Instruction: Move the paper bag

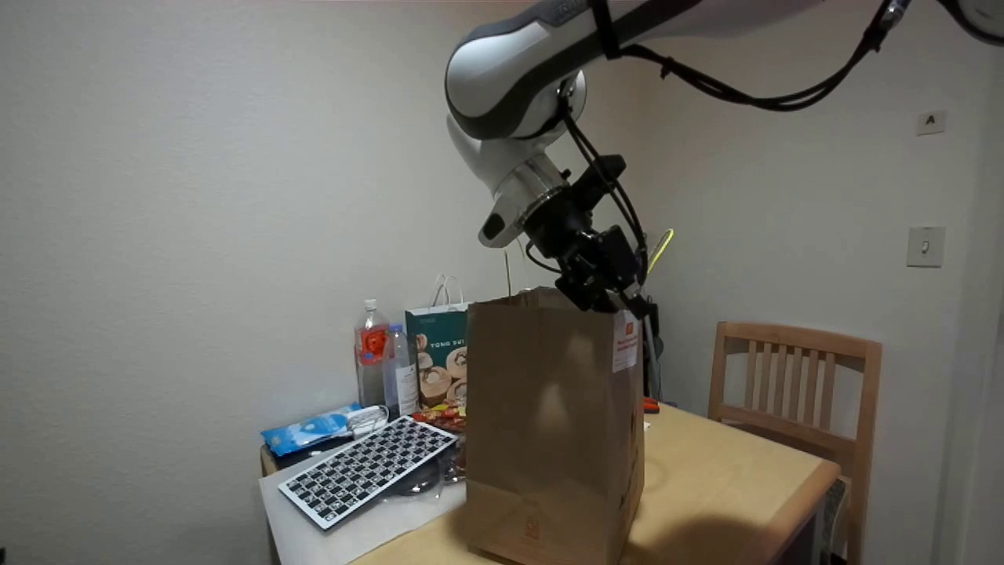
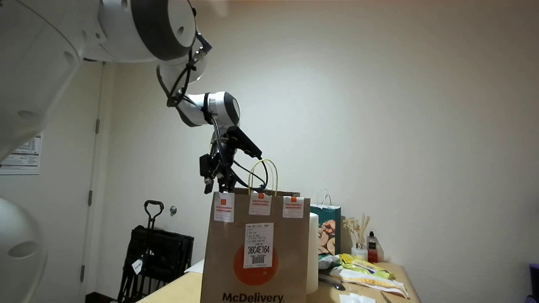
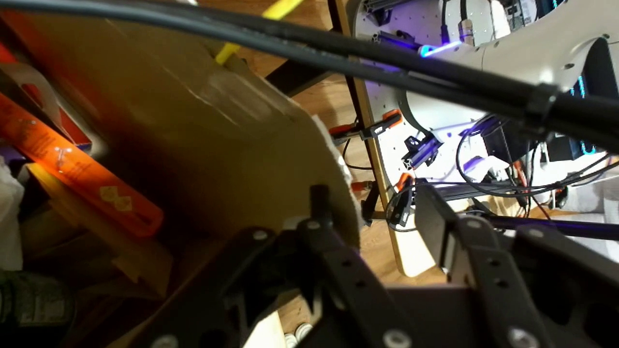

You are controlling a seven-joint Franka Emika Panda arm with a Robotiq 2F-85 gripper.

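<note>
The paper bag is tall, brown and upright on the table, and shows in both exterior views [image 1: 549, 424] [image 2: 290, 252]. Its printed face carries white stickers, a receipt and an orange circle, with a yellow handle standing up. My gripper [image 1: 623, 303] is at the bag's top rim, at the stickered corner in an exterior view [image 2: 217, 185]. In the wrist view the gripper [image 3: 379, 212] is open. One finger is over the inside of the bag [image 3: 193, 135], the other is outside, and the rim lies between them, with a gap to the outer finger.
Orange-red packaging [image 3: 77, 169] lies inside the bag. Behind the bag stand a green carrier bag [image 1: 443, 345], bottles [image 1: 371, 353] and a white roll [image 2: 312, 256]. A checkered board [image 1: 369, 471] lies beside it. Yellow packets [image 2: 366, 267] lie farther along. A wooden chair [image 1: 792, 392] stands at the table's edge.
</note>
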